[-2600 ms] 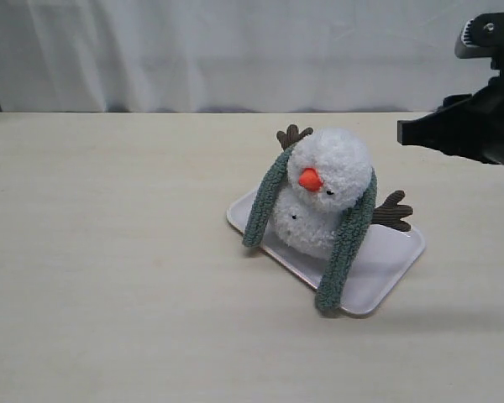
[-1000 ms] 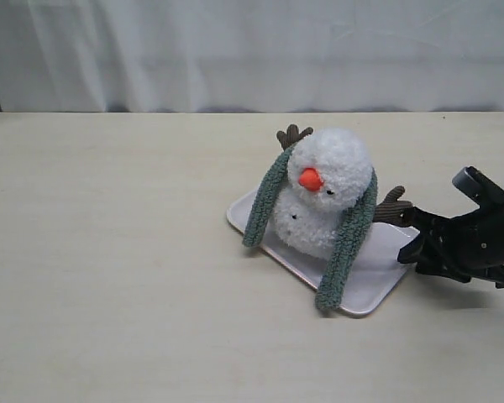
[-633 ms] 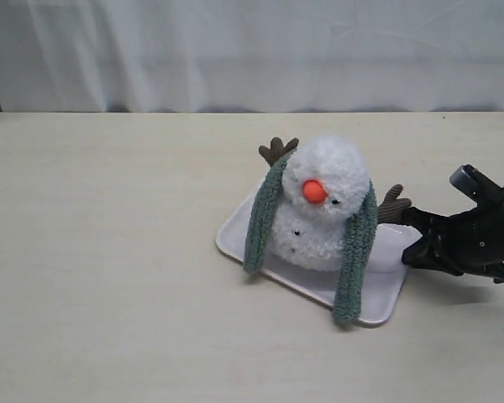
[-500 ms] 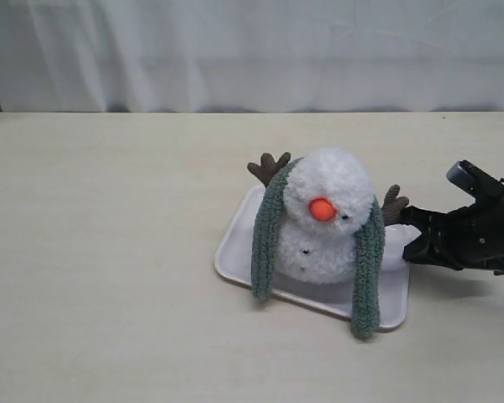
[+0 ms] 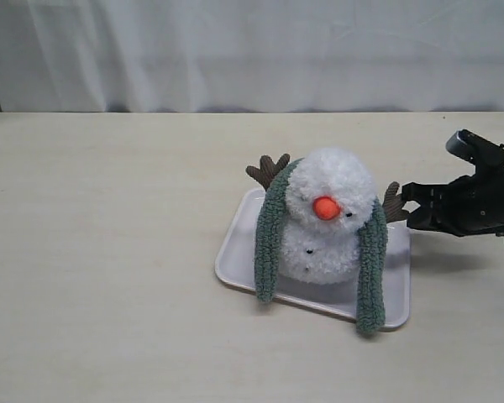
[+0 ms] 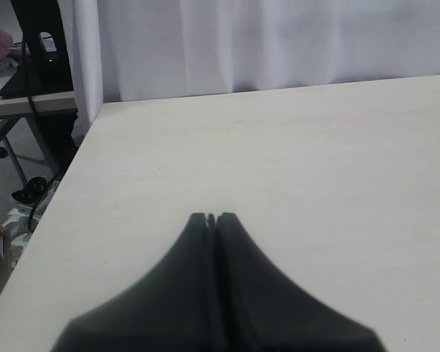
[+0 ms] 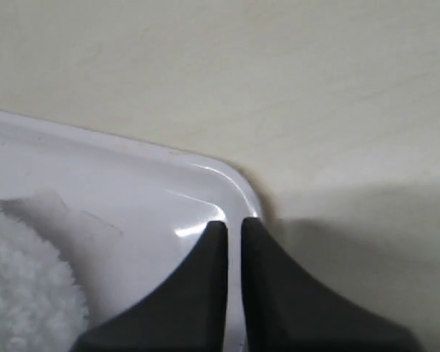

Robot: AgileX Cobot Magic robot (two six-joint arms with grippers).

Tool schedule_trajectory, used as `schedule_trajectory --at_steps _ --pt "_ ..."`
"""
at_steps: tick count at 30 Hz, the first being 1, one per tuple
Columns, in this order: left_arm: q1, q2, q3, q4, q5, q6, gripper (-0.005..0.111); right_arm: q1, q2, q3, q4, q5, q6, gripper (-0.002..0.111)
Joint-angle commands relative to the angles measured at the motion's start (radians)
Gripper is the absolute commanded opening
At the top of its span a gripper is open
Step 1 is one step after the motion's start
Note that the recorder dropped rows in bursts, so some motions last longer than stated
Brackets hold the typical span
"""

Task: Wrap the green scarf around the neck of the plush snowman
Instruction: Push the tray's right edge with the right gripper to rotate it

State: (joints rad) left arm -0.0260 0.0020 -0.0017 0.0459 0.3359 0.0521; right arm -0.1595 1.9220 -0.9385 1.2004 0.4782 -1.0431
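**Plush snowman** [image 5: 323,252]: one, white with an orange nose, at the centre of the exterior view, upright on one white tray [image 5: 233,256].

**Twig arms** [image 5: 268,169]: two, brown. One is at the head's upper left. The other is at the head's right, just beside the right gripper [image 5: 412,210].

**Green scarf** [image 5: 269,235]: one, passing behind the head. Both ends hang down the front, one on each side of the body, and reach the tray's near edge. The neck [image 5: 317,235] is bare in front. Whether the scarf touches it at the back is hidden.

**Right gripper**: at the right middle of the exterior view, at the tray's far right corner. Its wrist view alone shows the tray rim beneath two nearly shut black fingers [image 7: 205,293], with white plush at lower left.

**Left gripper** [image 6: 212,218]: seen only in its own wrist view. The fingers are pressed together on nothing, over the bare table [image 6: 315,183].

**Surroundings**: a white curtain [image 5: 252,50] hangs behind. A dark stand [image 6: 37,44] with cables sits beyond the table edge, upper left of the left wrist view only.
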Motion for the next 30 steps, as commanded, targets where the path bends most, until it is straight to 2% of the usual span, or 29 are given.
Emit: schedule_trajectory --at_steps 1,5,9,12,17,23,27,30 --pt "0.001 -0.002 0.002 -0.004 -0.012 0.001 0.000 -0.004 -0.018 -0.011 -0.109 0.019 0.111 0.020" --pt "0.001 -0.002 0.002 -0.004 -0.012 0.001 0.000 -0.001 -0.047 -0.040 -0.362 0.134 0.348 0.034" --pt "0.001 -0.002 0.002 -0.004 -0.012 0.001 0.000 0.018 -0.095 -0.044 -0.690 0.174 0.655 0.032" --pt "0.001 -0.002 0.002 -0.002 -0.015 0.001 0.000 0.066 -0.130 -0.042 -0.839 0.203 0.800 0.032" --pt "0.001 -0.002 0.002 -0.002 -0.015 0.001 0.000 0.155 -0.184 0.028 -0.848 0.151 0.849 0.032" --pt "0.001 -0.002 0.002 -0.002 -0.015 0.001 0.000 0.163 -0.192 0.143 -0.836 0.024 0.907 0.032" --pt "0.001 -0.002 0.002 -0.002 -0.015 0.001 0.000 0.187 -0.192 0.218 -0.761 -0.099 0.877 0.032" --pt "0.001 -0.002 0.002 -0.002 -0.015 0.001 0.000 0.196 -0.192 0.224 -0.704 -0.111 0.832 0.032"
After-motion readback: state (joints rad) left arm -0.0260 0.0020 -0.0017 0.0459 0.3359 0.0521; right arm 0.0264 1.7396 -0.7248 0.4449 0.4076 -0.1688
